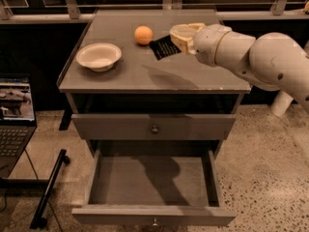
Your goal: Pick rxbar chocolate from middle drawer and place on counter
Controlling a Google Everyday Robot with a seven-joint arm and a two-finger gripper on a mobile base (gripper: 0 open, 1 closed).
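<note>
The rxbar chocolate (164,47) is a flat black bar sticking out to the left from my gripper (179,36). The gripper is shut on it and holds it a little above the counter (120,79), over the back right part, next to an orange ball. The bar and arm throw a shadow on the counter's middle. The middle drawer (153,215) is pulled fully out below, and its visible floor holds nothing. The drawer front above it (154,127) is closed.
An orange ball (143,35) lies just left of the bar. A white bowl (98,56) sits on the counter's left side. A laptop (14,117) is on a black stand at left. My arm (260,62) reaches in from the right.
</note>
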